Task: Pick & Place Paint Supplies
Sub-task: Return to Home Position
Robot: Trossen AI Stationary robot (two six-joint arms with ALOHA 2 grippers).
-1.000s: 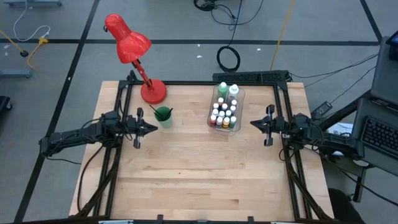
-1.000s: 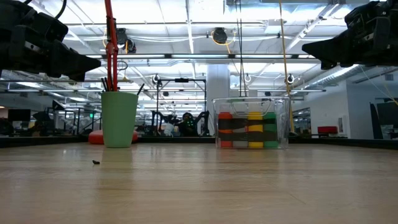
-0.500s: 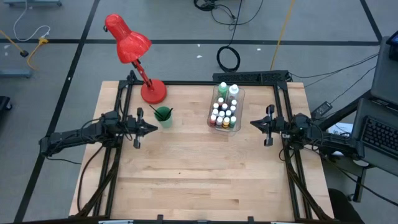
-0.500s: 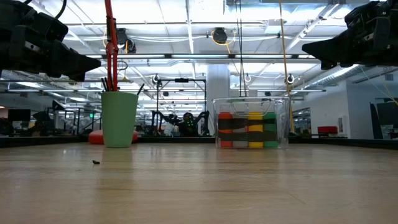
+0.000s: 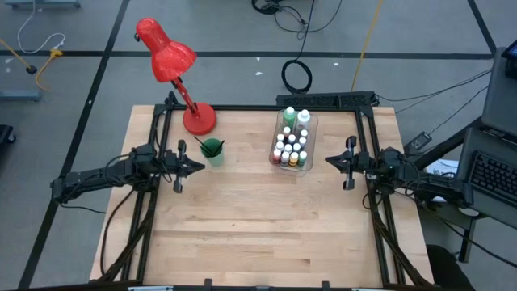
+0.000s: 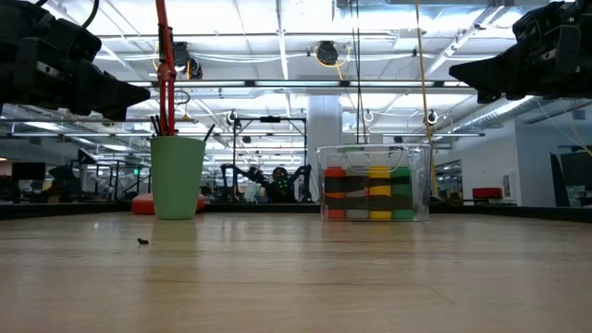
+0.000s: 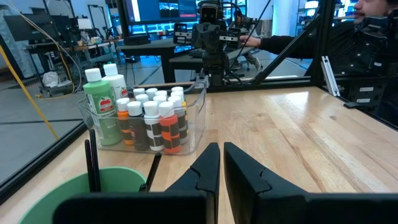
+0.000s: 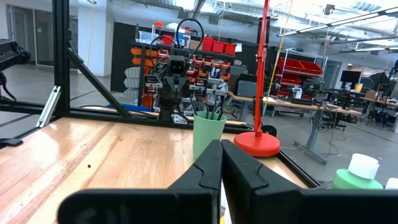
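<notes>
The paint supplies stand gathered. Small white-capped bottles (image 5: 291,149) and the larger green bottle (image 7: 99,107) and white bottle (image 7: 115,78) stand upright inside the clear bin (image 5: 311,136) at the table's far right of centre. Thin dark paintbrushes (image 7: 92,163) stick up out of the green cup (image 5: 212,150). My left gripper (image 5: 198,167) hovers shut and level at the table's left edge, just near of the cup. My right gripper (image 5: 329,160) hovers shut and level at the right edge, beside the bin. Both are above the table and hold nothing.
A red desk lamp (image 5: 171,58) leans over the far left corner, its round base (image 5: 199,119) on the table behind the cup. A small dark speck (image 6: 141,241) lies on the wood. Black frame rails (image 5: 153,145) run along both sides.
</notes>
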